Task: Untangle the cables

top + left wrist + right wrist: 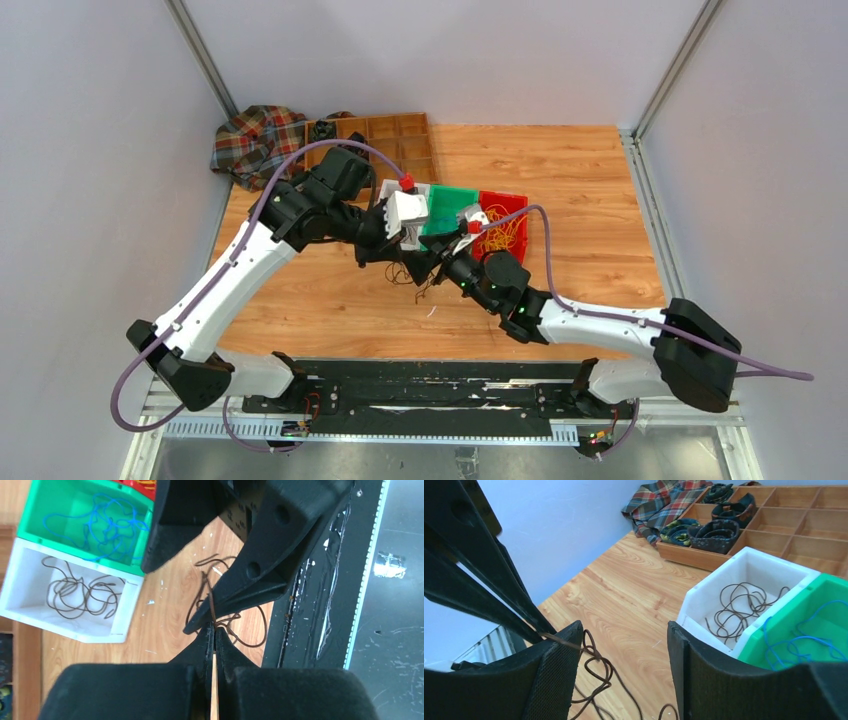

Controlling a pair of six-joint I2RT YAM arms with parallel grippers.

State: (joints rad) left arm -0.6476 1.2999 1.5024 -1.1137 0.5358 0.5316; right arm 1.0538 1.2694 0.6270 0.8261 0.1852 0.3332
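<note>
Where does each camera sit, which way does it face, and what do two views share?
Top external: above and behind the bases, looking down on the table; both arms show.
Left wrist: on the left gripper, looking at the brown tangle; its shut fingers show.
Right wrist: on the right gripper, facing the far-left corner; its open fingers show.
Both wrist views share the white bin and the tangle.

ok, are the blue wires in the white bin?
No, in the left wrist view the blue wires lie in the green bin, while the white bin holds only dark brown wires.
</note>
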